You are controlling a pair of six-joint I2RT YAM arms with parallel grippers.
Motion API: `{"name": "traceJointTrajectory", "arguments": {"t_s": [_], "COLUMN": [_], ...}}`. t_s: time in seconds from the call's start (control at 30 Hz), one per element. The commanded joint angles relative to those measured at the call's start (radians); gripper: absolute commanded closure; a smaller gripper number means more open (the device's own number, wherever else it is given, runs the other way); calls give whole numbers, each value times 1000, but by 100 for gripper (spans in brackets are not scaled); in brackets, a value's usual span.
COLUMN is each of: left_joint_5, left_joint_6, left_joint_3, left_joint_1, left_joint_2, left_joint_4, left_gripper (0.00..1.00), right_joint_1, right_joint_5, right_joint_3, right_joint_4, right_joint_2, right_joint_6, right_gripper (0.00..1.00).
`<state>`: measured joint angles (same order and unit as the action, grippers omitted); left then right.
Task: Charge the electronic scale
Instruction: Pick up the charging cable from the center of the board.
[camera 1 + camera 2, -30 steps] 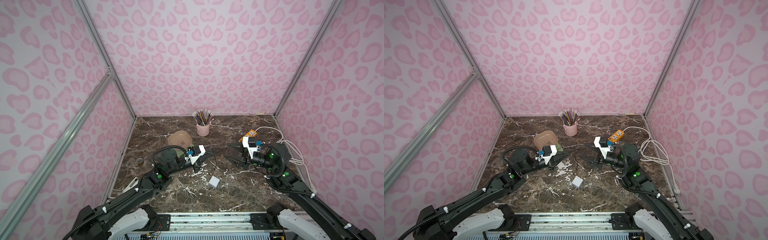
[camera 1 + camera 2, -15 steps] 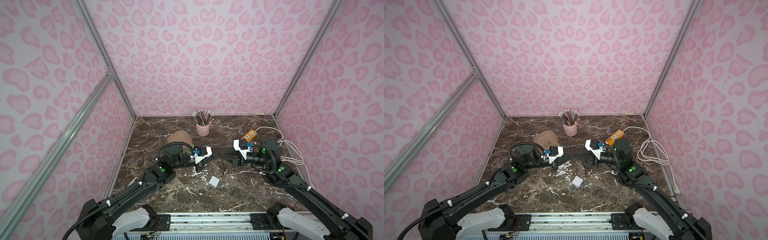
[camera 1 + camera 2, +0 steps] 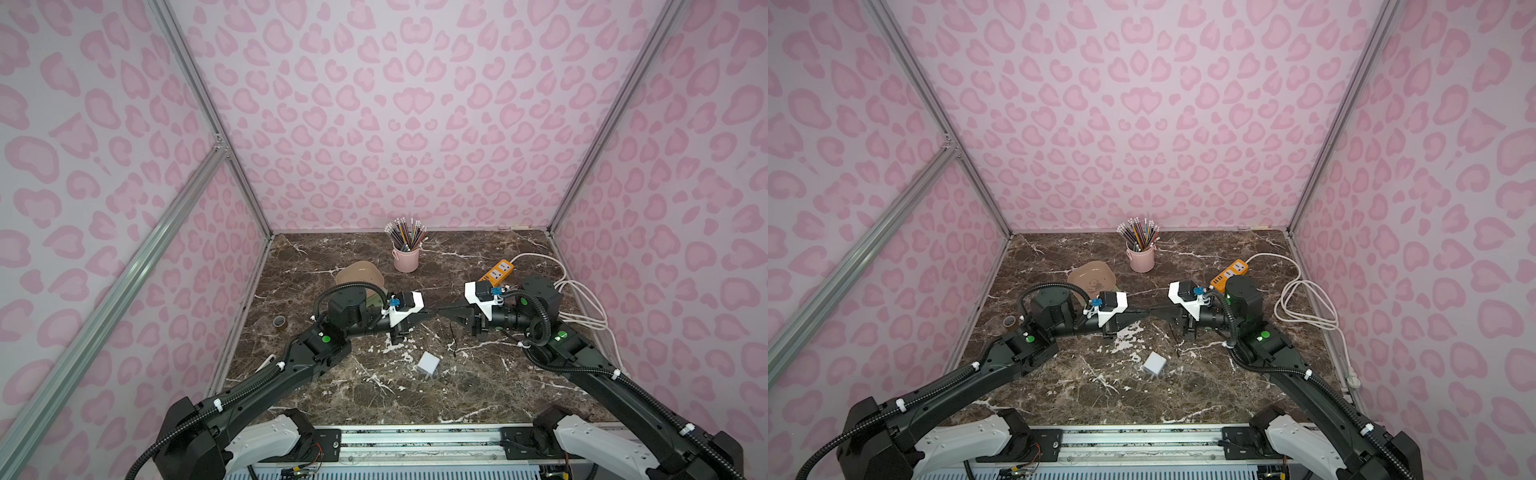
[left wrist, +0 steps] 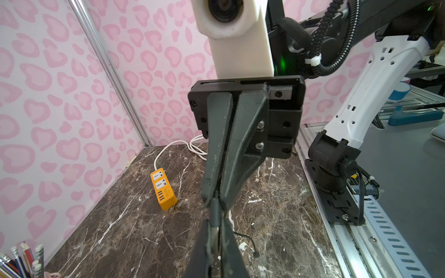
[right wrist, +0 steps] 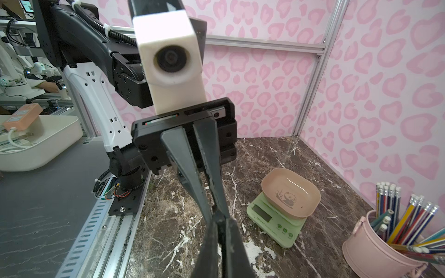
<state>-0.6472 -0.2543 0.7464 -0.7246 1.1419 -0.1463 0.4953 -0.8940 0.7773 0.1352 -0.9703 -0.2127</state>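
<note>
So, ur left gripper (image 3: 430, 313) & right gripper (image 3: 446, 310) were tip to tip, both clamped on the black cable plug (image 4: 214, 213), well in front of the pencil cup (image 3: 406, 259). Ur electronic scale (image 5: 286, 207) sat just front-left of that cup, orange pwr strip (image 3: 496, 272) to its right, white charger cube (image 3: 428, 364) farther in front.

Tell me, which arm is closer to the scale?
Left. The left arm has its wrist right beside the scale, partly hiding it in both top views. The right arm comes in from the opposite side, by the power strip.
</note>
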Motion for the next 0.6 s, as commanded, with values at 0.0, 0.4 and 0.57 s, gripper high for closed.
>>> {"name": "traceJointTrajectory", "arguments": {"t_s": [0.0, 0.4, 0.57], "left_joint_5": [36, 446, 642], "left_joint_6": [44, 348, 428], "left_joint_3": [-10, -235, -263], "left_joint_1": [-1, -26, -163], "left_joint_2": [-13, -85, 6], "left_joint_4": [-93, -275, -215], "left_gripper": [77, 7, 7], "right_joint_1": [0, -265, -306], "right_joint_5": [67, 187, 218], "right_joint_3": [-3, -98, -131], "right_joint_4": [35, 116, 39], "right_joint_2": [7, 61, 107], "right_joint_6": [41, 503, 589], "right_gripper": [100, 100, 100]}}
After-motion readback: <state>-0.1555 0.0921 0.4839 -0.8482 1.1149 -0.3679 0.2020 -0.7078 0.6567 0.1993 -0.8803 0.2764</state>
